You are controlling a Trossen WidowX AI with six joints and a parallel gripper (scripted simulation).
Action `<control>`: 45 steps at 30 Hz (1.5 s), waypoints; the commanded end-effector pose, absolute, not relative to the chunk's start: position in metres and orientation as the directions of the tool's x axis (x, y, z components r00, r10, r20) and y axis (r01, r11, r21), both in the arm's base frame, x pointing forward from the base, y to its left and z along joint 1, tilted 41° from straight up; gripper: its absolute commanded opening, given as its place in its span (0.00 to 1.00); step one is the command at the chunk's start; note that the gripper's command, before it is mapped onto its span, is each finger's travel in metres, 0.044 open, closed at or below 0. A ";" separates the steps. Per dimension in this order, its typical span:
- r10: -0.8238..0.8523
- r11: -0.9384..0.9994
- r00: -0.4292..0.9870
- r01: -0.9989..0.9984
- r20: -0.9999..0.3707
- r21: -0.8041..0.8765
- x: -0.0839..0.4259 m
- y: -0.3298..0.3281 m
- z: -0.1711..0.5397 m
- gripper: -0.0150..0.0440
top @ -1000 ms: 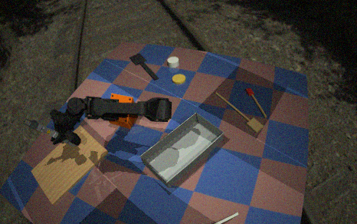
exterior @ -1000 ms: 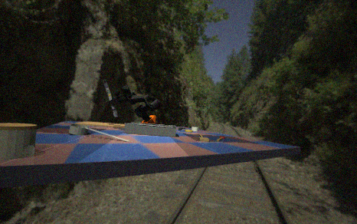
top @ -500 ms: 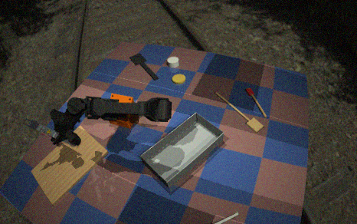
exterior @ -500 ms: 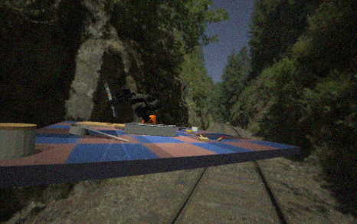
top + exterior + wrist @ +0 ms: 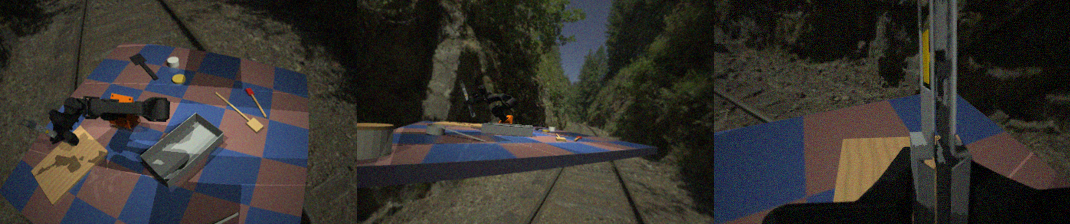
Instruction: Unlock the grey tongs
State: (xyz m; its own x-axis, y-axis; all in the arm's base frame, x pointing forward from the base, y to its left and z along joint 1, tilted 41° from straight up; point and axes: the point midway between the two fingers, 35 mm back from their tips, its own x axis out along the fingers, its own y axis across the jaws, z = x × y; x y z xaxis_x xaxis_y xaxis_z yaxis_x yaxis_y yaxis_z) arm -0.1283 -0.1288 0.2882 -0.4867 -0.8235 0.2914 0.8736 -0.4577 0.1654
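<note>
Grey tongs point(image 5: 51, 132) point(image 5: 466, 96) point(image 5: 941, 65) stand steeply tilted in the nearly closed gripper point(image 5: 57, 132) point(image 5: 468, 101) point(image 5: 921, 152), above the table point(image 5: 241, 170) point(image 5: 545, 149) point(image 5: 759, 165) and near the board point(image 5: 90, 151) point(image 5: 458, 123) point(image 5: 864, 165).

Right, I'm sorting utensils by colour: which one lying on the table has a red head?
The short one, right of the longer, square-headed wooden one from above.

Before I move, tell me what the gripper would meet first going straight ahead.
Beyond the tongs it holds, the gripper seems free to pass off the table; depth is unclear.
</note>
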 end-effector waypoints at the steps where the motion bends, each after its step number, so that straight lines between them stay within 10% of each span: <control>1: -0.824 -0.473 -0.505 0.863 0.258 0.179 -0.132 -0.131 0.296 0.00; 45: -0.826 -0.555 -0.508 0.808 -0.244 0.196 -0.167 -0.149 0.307 0.00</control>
State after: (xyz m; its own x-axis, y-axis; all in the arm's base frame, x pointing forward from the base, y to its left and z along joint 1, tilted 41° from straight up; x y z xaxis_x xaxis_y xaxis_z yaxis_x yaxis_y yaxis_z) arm -0.1665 -0.1484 0.3037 -0.5163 -0.8323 -0.2018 0.8065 -0.5518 0.2125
